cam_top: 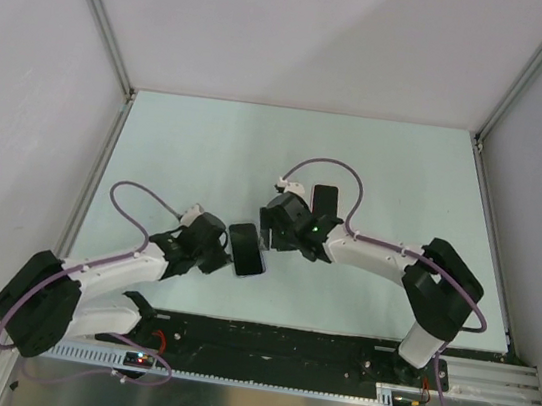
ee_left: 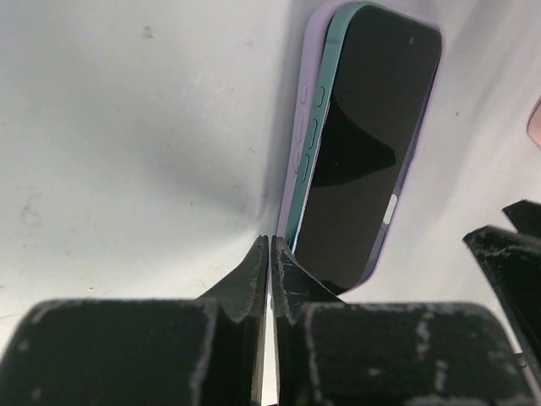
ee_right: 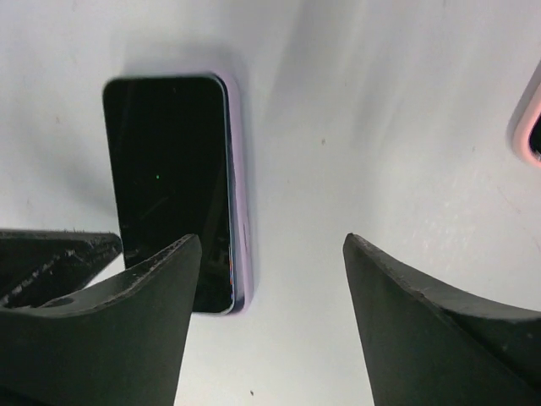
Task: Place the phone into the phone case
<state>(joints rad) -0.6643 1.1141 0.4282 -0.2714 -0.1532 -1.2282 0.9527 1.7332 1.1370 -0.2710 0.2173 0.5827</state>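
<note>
Pale green tabletop [cam_top: 189, 141], white walls [cam_top: 306, 26] around; at frame centre the phone [cam_top: 247, 249] lies partly seated in its lilac phone case [ee_left: 296, 161]. The left gripper [ee_left: 269, 245] is pinched closed at its edge, the right gripper [ee_right: 271, 241] spread wide.

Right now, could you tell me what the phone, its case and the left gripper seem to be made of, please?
The phone: glossy glass front, mirror-like reflections; teal side band looks like satin metal, perhaps.
The case: lilac, matte, probably soft silicone, judging by moulded button bumps.
The left gripper: hard black plastic, seemingly, matte and scuffed whitish.
</note>
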